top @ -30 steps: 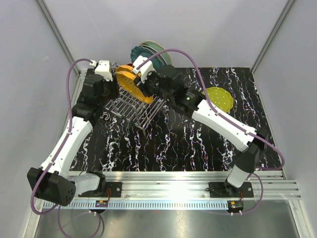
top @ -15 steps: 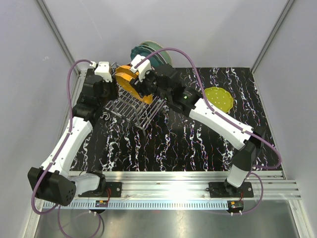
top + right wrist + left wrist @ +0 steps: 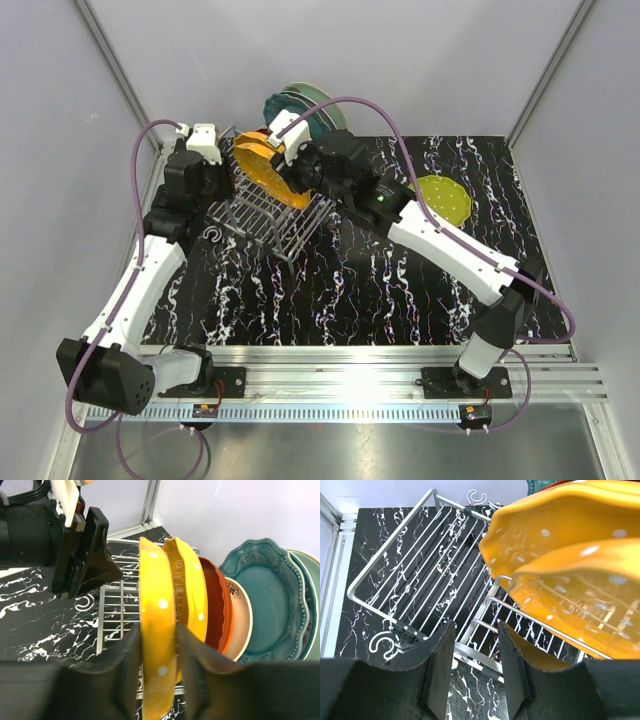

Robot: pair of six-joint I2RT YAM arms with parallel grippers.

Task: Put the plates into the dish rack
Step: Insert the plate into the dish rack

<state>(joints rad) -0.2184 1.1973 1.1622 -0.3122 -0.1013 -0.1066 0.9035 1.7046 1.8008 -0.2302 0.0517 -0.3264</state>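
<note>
The step in hand looks like seating the front dotted orange-yellow plate in the dish rack. It stands on edge at the near end of a row; behind it come a second dotted orange-yellow plate, the red-orange plate, the cream-centred plate, the dark teal plate and the mint green plate, all upright.

The right jaws straddle the front plate's rim, one finger on each face; whether they pinch it or only bracket it I cannot tell (the fingers are blurred and lie very close to the glaze). The left jaws stand apart with nothing between them, just beside the rack's near rail.

To do this well, I judge the plate's lower edge should be down between two slot bars before release; that edge is hidden, so ease off rather than drop. Spread the jaws a little and evenly, so neither finger drags the plate into its close neighbour; then lift away along the plate's own plane. The wire rack may slide on the desk, and the left arm is well placed to steady it. The dotted lime green plate lies flat on the desk, well apart to the right and not yet loaded.
</note>
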